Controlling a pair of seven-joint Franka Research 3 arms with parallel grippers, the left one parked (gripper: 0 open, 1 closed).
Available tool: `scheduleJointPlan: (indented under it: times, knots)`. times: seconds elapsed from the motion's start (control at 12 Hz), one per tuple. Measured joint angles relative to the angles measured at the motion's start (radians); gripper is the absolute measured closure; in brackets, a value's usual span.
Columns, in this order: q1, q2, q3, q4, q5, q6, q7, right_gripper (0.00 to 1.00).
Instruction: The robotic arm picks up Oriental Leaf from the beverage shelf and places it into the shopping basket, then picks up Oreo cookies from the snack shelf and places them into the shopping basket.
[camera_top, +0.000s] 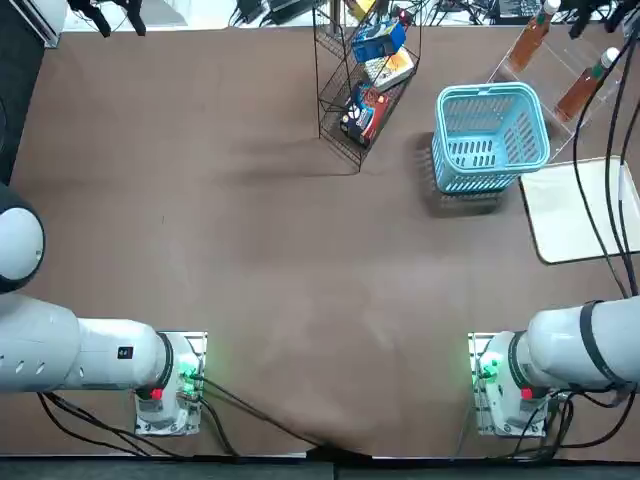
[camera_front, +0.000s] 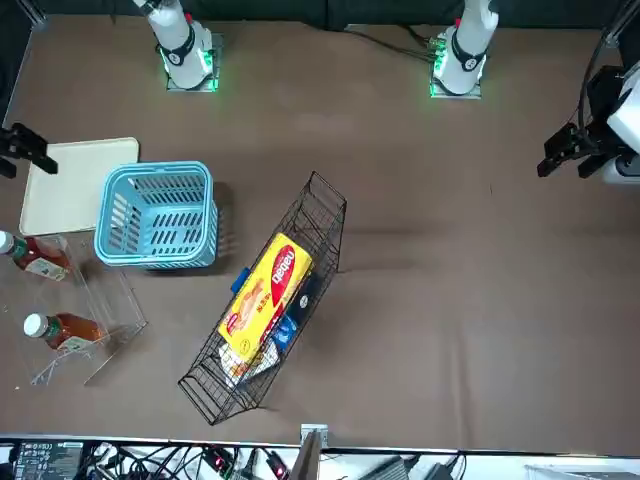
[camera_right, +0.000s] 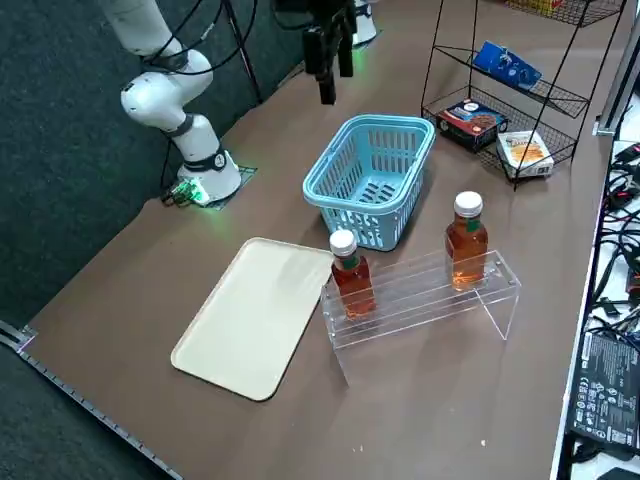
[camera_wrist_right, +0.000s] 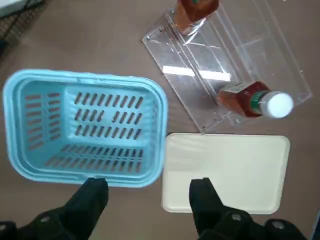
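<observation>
Top view: basket is empty, standing between the wire rack and the tray. Two tea bottles stand on the clear shelf at the far right corner. The right arm's shoulder shows at the lower right; its gripper's fingers show at the top right edge.

Front view: basket sits beside the tray, nothing inside it. Both bottles sit on the clear shelf. The rack holds a yellow pack and other snacks; a blue pack on a lower tier may be the Oreos, cannot confirm.

Right side view: right gripper hangs in the air above the table, near the basket's far side, holding nothing. Bottles upright on the shelf, one just beside the basket, the other further along. A blue pack lies on the rack's middle tier, probably the Oreos.

Right wrist view: fingers are spread apart and empty, above the basket's edge and the tray. Shelf and both bottles lie beyond the tray.

Progress, judged: nothing done yet. Neither the tea nor the Oreos are in the basket; first pick is not begun, so both pick-and-place steps remain.
</observation>
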Motion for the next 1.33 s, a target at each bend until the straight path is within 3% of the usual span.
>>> scheduleJointPlan:
  times: [0.5, 0.92, 1.33]
  knots:
    - [-0.131, 0.051, -0.005, 0.016, 0.0, 0.082, -0.328, 0.0]
    - [-0.223, 0.184, -0.006, 0.166, 0.001, 0.098, -0.561, 0.0]
    - [-0.238, 0.285, -0.005, 0.261, 0.001, 0.113, -0.653, 0.0]
